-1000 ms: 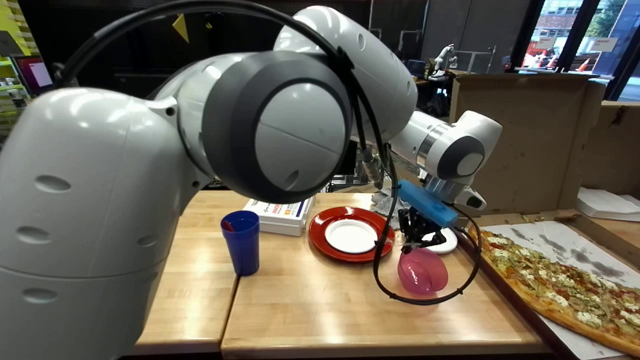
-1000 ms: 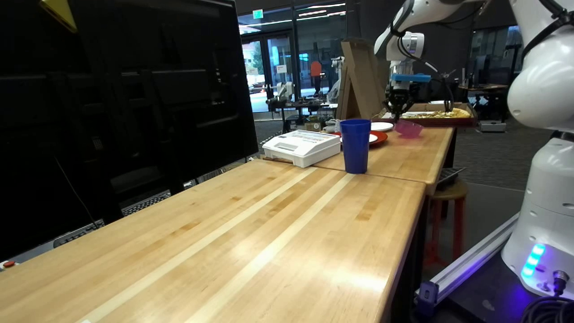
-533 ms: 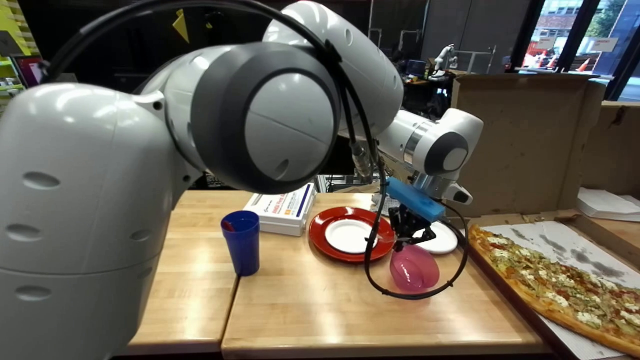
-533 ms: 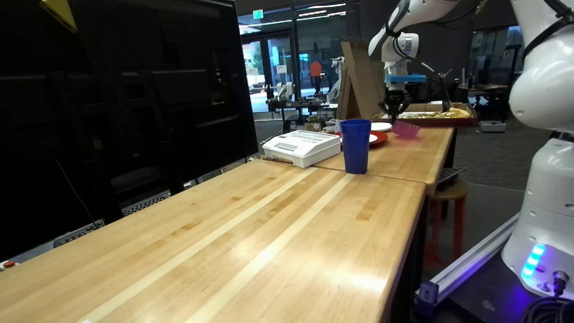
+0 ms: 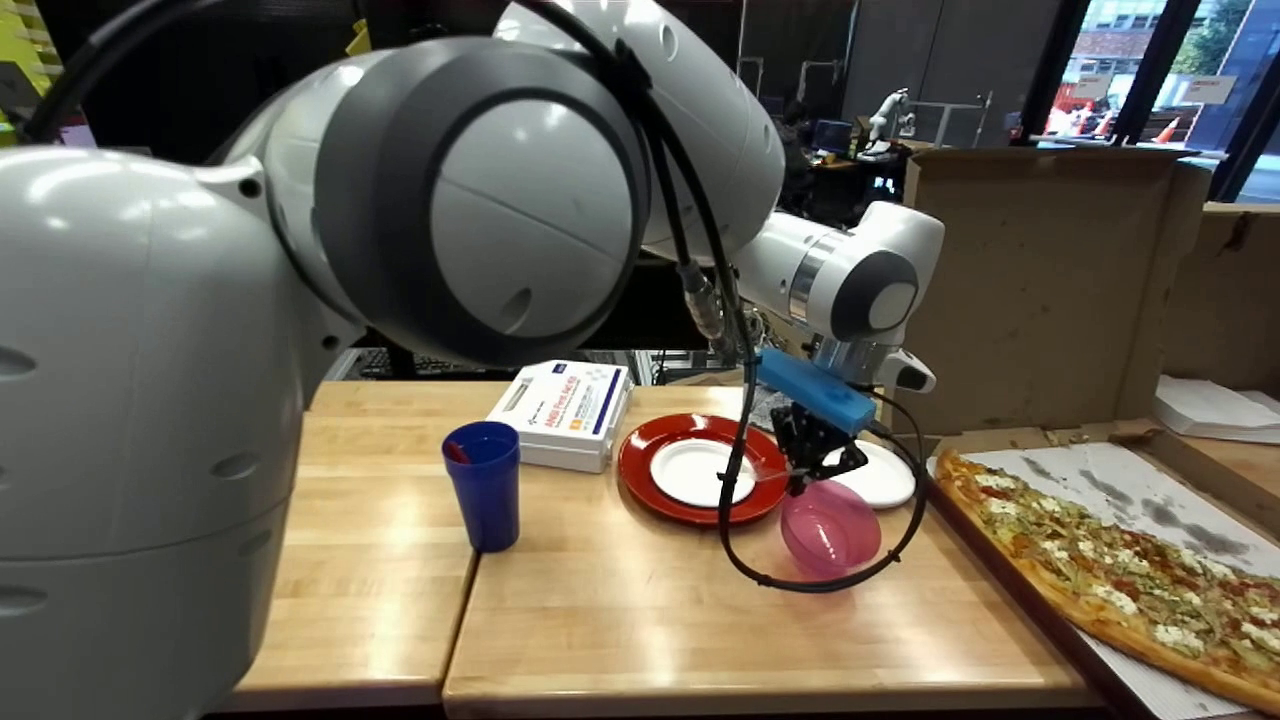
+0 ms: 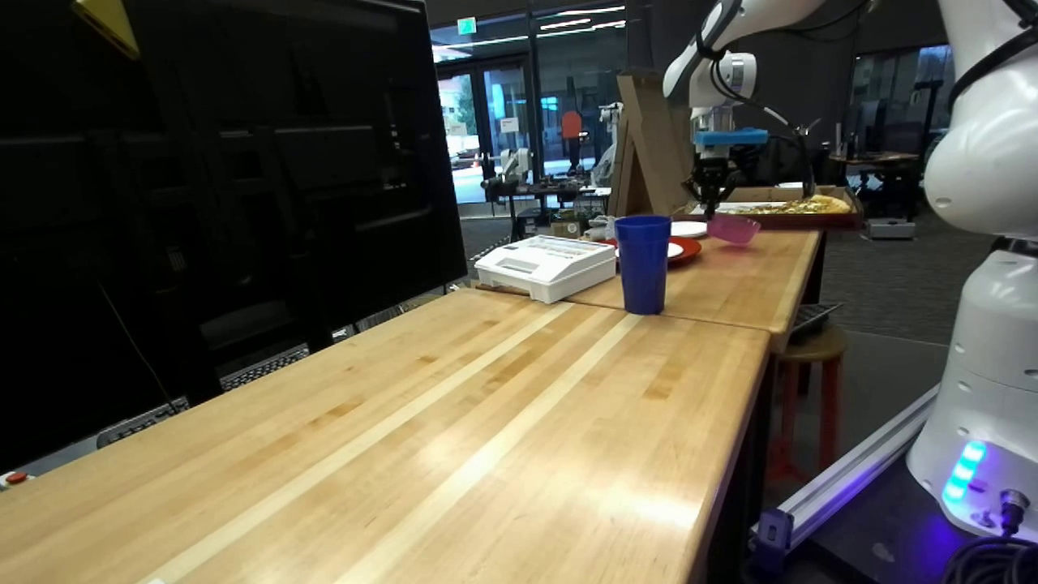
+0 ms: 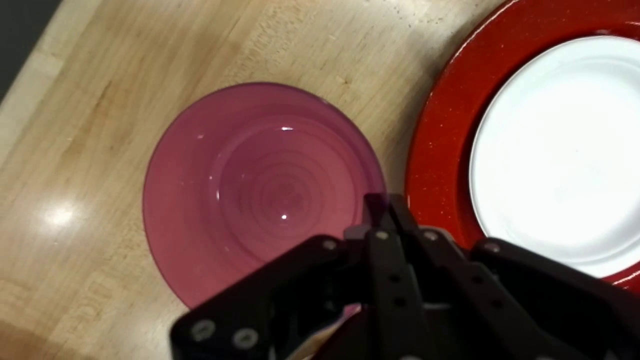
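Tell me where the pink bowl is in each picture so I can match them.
In an exterior view: pink bowl, right of centre, below mid-height.
In an exterior view: pink bowl, small, right of centre, above mid-height.
In the wrist view: pink bowl, large, left of centre.
Shared landmark: the red plate, picture-left of the pink bowl in both exterior views, picture-right in the wrist view.

Blue cup [image 5: 490,505] upright on desk [image 5: 620,640], white first-aid kit [image 5: 562,412] near it. Pizza [image 5: 1110,580] lying in open cardboard box [image 5: 1040,290].
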`<state>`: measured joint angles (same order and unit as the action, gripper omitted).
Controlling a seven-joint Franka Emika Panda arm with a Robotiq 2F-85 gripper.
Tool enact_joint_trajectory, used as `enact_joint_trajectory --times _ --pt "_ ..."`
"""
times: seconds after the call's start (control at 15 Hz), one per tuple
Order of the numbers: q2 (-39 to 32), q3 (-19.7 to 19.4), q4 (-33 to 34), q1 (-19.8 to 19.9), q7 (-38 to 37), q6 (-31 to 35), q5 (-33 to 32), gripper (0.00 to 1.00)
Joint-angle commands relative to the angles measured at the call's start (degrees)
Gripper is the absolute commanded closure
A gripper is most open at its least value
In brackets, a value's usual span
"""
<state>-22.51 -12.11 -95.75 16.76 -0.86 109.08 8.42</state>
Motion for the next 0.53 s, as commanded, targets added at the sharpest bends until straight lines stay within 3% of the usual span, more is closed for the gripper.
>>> enact_joint_trajectory --times 0.0,0.47 --pt "5.21 -0.33 -6.08 -1.14 -0.25 2.82 -2.85 0.99" --pt "11.2 -0.25 -14.66 -3.32 0.53 5.63 -11.63 0.99"
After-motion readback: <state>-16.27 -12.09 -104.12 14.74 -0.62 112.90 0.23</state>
